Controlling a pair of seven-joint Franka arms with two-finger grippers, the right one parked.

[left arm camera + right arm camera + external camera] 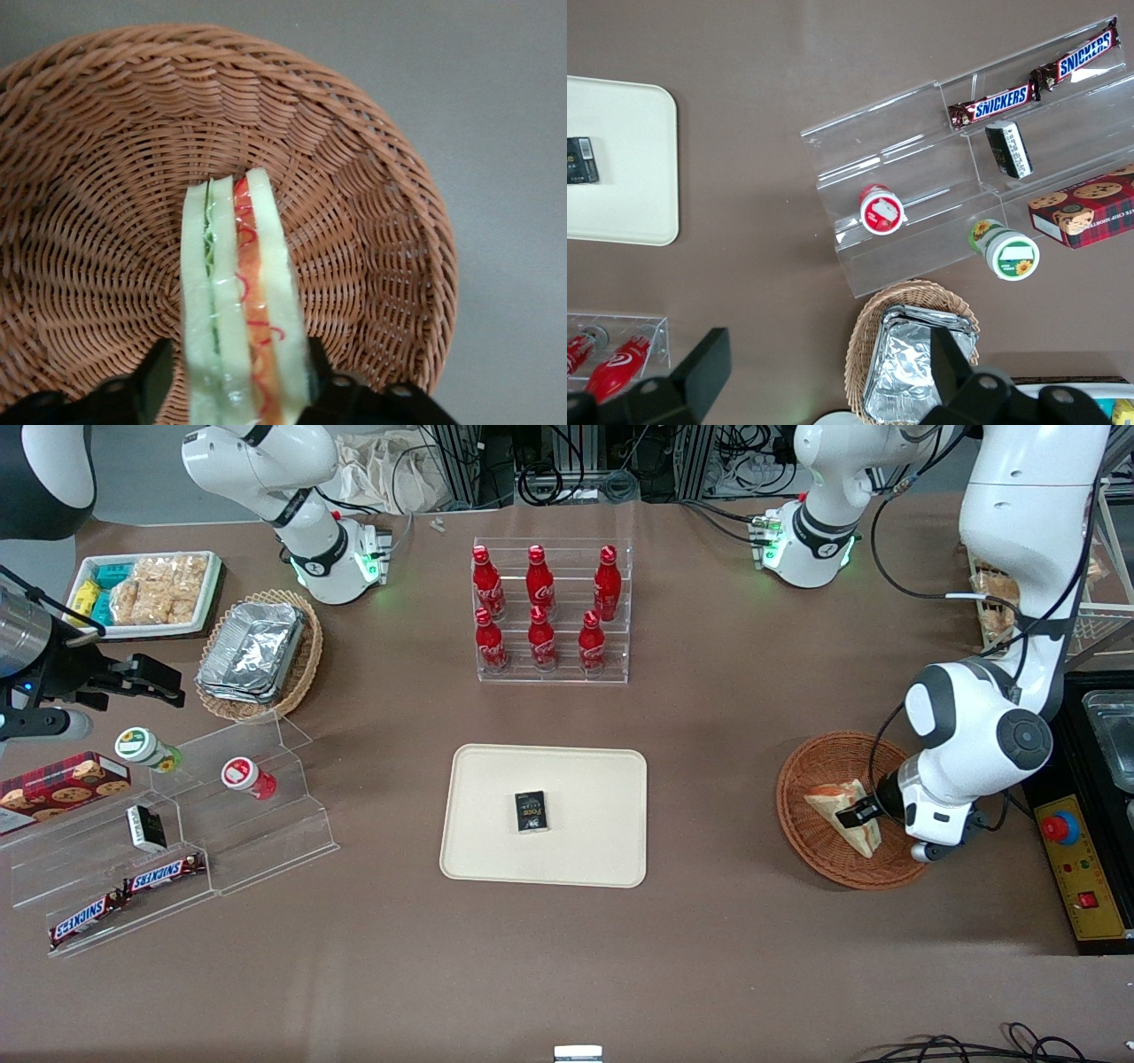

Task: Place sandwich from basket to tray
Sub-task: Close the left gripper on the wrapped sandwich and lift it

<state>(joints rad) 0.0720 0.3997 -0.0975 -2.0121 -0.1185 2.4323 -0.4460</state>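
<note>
The sandwich [837, 808] is a pale wedge inside the round orange-brown basket [815, 762], toward the working arm's end of the table. My left gripper [858, 815] reaches into the basket and is closing around the sandwich. In the left wrist view the sandwich [237, 292] shows edge-on, with white bread and green and orange-red filling. The black fingers [162, 367] are on both sides of it, above the basket [97, 177] weave. The cream tray [496, 779] lies flat at the table's middle, well apart from the basket.
A small black box [531, 812] lies on the tray. A clear rack of red bottles [549, 611] stands farther from the front camera than the tray. Toward the parked arm's end are a tan basket of foil containers [257, 654], acrylic steps [221, 824] with snacks and a white snack tray [146, 593].
</note>
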